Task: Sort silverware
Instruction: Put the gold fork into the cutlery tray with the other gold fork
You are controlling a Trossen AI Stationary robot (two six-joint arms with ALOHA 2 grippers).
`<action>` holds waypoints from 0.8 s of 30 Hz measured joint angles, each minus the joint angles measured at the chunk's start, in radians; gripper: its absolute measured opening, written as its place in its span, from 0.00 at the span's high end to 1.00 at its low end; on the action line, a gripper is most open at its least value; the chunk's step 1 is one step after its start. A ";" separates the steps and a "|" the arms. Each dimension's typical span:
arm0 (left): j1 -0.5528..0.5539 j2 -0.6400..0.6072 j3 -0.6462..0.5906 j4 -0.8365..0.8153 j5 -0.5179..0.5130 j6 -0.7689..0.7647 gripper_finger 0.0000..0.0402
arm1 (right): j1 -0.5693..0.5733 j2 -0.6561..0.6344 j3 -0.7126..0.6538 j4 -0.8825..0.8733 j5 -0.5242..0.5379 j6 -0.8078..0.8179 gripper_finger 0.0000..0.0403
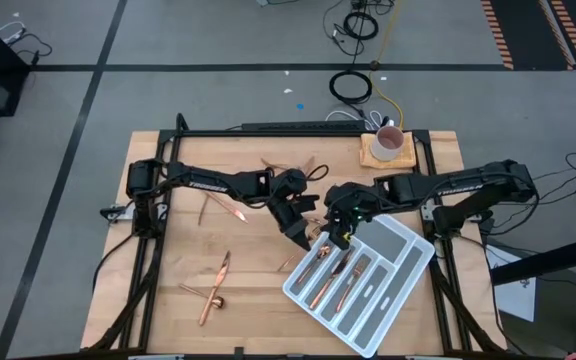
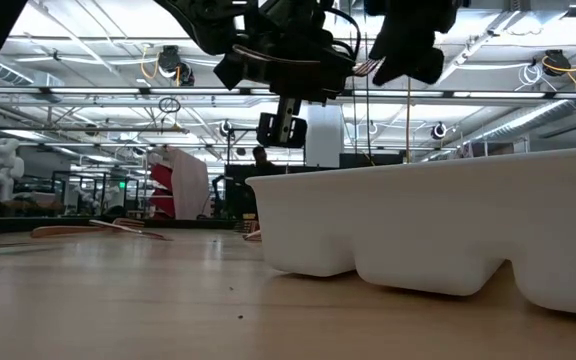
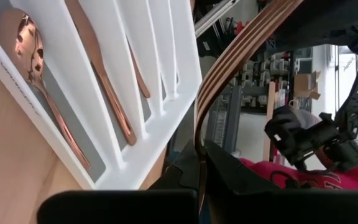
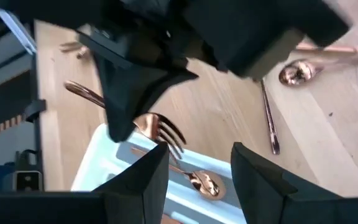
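Left gripper [image 1: 301, 234] clamped on fork [image 4: 157, 130] above tray [image 1: 408, 262] corner, right gripper [image 1: 340, 228] just beside it, fingers apart, empty

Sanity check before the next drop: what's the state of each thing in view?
left hand: shut on fork, at the tray's corner
right hand: open, empty, beside the left hand
fork: held, off the table
tray: flat on table, partly filled
spoon: lying in a tray compartment
loose silverware: lying on table, unsorted
cup: upright on wooden block
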 joint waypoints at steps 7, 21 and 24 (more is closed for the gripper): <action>0.000 0.000 -0.001 -0.005 -0.001 0.003 0.98 | 0.001 0.093 0.000 0.063 -0.035 -0.015 0.60; 0.000 0.000 -0.001 -0.012 -0.003 0.063 0.98 | -0.005 0.098 0.000 0.086 -0.062 -0.030 0.64; 0.000 0.000 -0.001 -0.053 -0.014 0.090 0.98 | -0.007 0.089 0.000 0.078 -0.073 -0.033 0.68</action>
